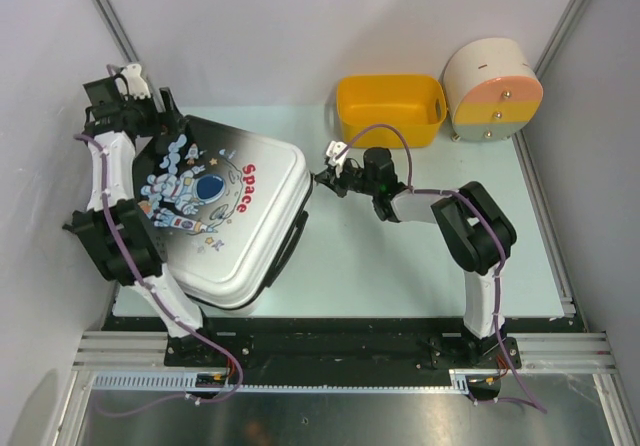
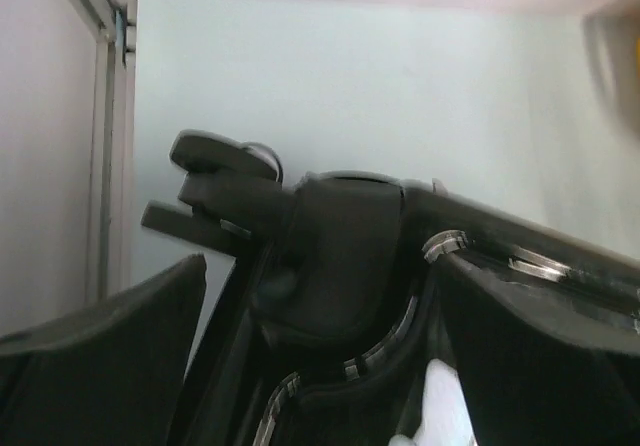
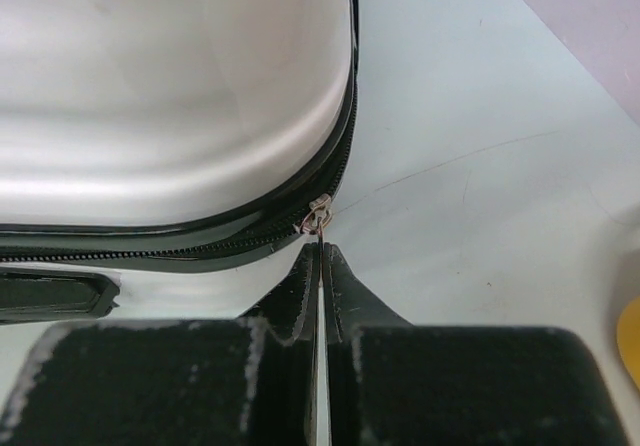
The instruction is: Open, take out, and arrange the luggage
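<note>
The luggage [image 1: 240,216] lies flat on the table, astronaut "Space" print up, shut, its zipper running round the rim. My right gripper [image 1: 321,177] is at its right corner. In the right wrist view the fingertips [image 3: 321,248] are pressed together on the metal zipper pull [image 3: 318,216], against the white shell [image 3: 170,76]. My left gripper [image 1: 165,124] is at the far left corner by the wheels. In the left wrist view its jaws [image 2: 320,366] stand wide apart around the black corner [image 2: 340,256], with a wheel [image 2: 225,181] beyond; table shows beside the left finger [image 2: 100,346].
A yellow plastic basket [image 1: 390,108] stands at the back middle. A round cream-and-orange drawer box [image 1: 492,91] stands at the back right. White walls and metal frame posts close in the table on the left, back and right.
</note>
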{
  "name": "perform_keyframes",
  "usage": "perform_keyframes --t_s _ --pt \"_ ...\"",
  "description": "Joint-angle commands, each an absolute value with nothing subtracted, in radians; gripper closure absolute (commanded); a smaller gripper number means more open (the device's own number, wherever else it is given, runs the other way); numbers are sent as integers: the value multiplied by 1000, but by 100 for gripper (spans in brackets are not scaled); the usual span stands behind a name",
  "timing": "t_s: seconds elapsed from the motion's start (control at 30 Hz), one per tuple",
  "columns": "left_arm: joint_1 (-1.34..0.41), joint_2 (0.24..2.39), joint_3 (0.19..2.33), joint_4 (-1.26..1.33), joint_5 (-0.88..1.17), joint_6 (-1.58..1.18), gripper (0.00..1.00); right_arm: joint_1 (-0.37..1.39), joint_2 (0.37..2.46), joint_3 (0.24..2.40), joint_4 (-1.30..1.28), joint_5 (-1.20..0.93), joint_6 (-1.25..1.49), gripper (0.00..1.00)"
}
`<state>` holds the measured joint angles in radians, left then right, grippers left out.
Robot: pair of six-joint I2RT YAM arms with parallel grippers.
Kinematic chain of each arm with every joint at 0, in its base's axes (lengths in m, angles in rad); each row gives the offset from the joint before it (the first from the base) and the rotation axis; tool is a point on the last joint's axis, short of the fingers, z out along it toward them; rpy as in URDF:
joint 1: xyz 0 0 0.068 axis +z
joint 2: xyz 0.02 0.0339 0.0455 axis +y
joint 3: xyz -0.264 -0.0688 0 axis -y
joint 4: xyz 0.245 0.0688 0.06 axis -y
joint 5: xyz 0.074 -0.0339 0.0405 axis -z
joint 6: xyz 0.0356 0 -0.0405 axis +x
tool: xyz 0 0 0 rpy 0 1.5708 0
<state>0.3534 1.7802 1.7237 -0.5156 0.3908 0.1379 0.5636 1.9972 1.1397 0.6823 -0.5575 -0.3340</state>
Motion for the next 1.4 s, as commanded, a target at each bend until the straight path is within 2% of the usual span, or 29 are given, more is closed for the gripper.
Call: perform_keyframes --t_s 0.0,0.17,0.5,0.57,0.77,1.0,1.37 --pt "373 1887 1793 -545 532 6 0 526 1937 1160 692 -557 -351 100" --pt "344 1971 1822 -549 781 -75 6 500 1908 1126 664 -586 -359 100" --pt "66 2063 1830 -563 801 -58 17 462 1752 944 560 -732 -399 100" --pt "34 2065 1821 -571 810 -42 21 462 1714 905 526 -752 -405 100" --pt "17 2019 1755 -589 822 69 21 421 1626 828 448 -706 -445 100" --pt "8 2014 1714 -640 807 167 23 361 1729 926 612 -678 -410 100" --pt "-20 2039 1721 -676 807 212 25 433 1916 1032 974 -887 -311 100"
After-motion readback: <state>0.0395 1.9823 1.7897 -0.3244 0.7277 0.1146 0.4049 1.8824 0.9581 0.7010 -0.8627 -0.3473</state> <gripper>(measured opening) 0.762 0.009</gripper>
